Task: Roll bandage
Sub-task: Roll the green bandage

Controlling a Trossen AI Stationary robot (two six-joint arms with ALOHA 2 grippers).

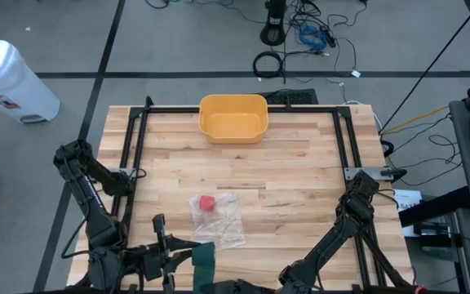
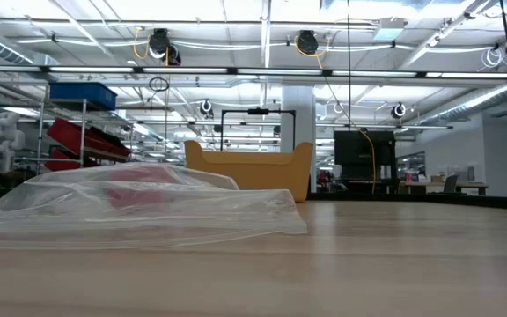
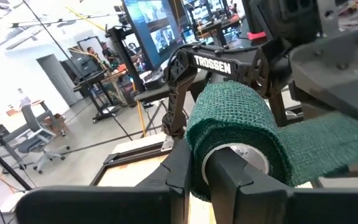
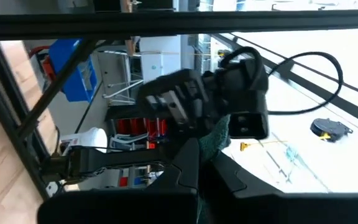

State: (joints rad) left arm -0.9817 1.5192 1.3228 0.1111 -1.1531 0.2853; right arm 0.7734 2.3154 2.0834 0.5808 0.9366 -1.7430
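Observation:
A dark green bandage roll (image 3: 232,124) with a pale core hangs above the table's near edge, and my left gripper (image 3: 201,165) is shut on it. In the high view the roll (image 1: 204,256) shows right of my left gripper (image 1: 188,255). A loose green strip (image 3: 328,143) runs off the roll toward my right gripper (image 4: 205,163), which is shut on it. My right gripper (image 1: 223,286) reaches in from the near right. My left gripper pinches the roll's wall (image 3: 196,177) at its open end, one finger (image 3: 229,177) at the core and the other (image 3: 178,168) outside. The fingers come in level, along the roll's axis. The roll is lifted clear of the table. My right gripper pinches the green strip (image 4: 219,140) between its two shut fingers. The strip sticks out beyond the fingertips toward my left gripper. How much of the strip lies between the fingers is hidden by the fingers themselves.
A clear plastic bag (image 1: 217,219) with a red thing (image 1: 207,203) inside lies flat on the table near the middle; it also fills the low view's left (image 2: 139,204). A yellow bin (image 1: 233,117) stands at the far edge. A black frame (image 1: 137,147) borders the table.

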